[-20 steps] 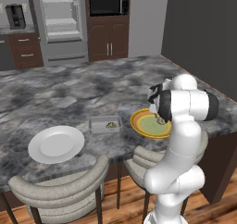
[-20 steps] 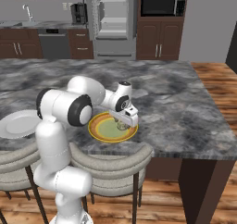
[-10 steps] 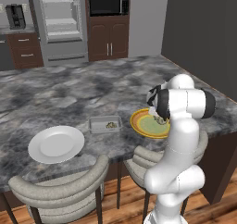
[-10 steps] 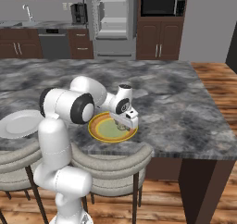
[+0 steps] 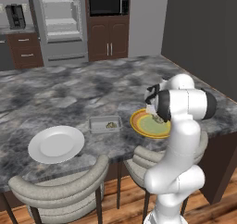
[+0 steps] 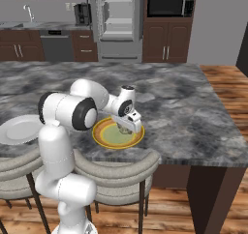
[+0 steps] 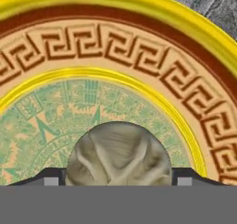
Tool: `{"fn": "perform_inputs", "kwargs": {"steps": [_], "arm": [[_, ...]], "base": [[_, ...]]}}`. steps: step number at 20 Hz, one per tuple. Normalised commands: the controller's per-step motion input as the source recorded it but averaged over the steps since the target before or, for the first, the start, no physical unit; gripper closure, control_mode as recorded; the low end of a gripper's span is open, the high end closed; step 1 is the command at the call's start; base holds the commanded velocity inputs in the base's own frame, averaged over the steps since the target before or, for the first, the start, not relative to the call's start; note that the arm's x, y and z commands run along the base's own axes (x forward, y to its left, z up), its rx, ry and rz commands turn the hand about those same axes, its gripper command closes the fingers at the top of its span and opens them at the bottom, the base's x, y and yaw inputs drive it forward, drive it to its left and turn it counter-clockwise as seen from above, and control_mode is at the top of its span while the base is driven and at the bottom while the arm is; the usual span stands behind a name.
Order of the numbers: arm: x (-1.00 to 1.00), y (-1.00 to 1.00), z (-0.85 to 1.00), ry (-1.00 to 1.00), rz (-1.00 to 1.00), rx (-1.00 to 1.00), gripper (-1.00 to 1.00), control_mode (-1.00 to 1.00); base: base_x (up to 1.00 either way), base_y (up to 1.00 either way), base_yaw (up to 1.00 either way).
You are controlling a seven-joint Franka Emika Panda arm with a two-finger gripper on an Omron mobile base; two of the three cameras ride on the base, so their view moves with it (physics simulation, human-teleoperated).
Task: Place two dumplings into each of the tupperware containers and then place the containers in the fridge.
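Tool [image 7: 118, 183] fingertips flank a dumpling [image 7: 117, 153] lying on the yellow plate [image 7: 152, 79] on the surface [image 5: 69, 93], jaws apart, though contact seems unclear; a container [image 5: 105, 124] sits nearby.

counter [image 5: 69, 91]: grey marble | on it: white plate [image 5: 56, 144], tupperware container [image 5: 105, 124], yellow plate [image 5: 147, 125]

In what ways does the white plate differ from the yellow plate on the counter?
The white plate is plain; the yellow plate has an orange rim and a green patterned middle. The white plate lies bare; the yellow plate holds a dumpling, with the gripper down over it. Both are round and lie flat on the marble counter.
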Motion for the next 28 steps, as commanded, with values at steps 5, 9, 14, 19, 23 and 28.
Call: {"fn": "perform_inputs", "kwargs": {"steps": [5, 9, 14, 19, 23, 28], "arm": [[-0.05, 0.93, 0.78, 0.0, 0.02, 0.0, 1.0, -1.0], [0.0, 1.0, 0.41, 0.04, 0.02, -0.01, 1.0, -1.0], [0.02, 1.0, -0.02, 0.08, 0.0, -0.1, 1.0, -1.0], [0.3, 1.0, 0.0, 0.05, 0.0, -0.01, 1.0, -1.0], [0.12, 1.0, -0.05, 0.18, 0.0, -0.04, 1.0, -1.0], [0.33, 0.99, -0.07, 0.2, 0.0, -0.06, 1.0, -1.0]], "base": [[0.0, 0.0, 0.0], [0.0, 0.0, 0.0], [0.0, 0.0, 0.0], [0.0, 0.0, 0.0], [0.0, 0.0, 0.0], [0.0, 0.0, 0.0]]}}
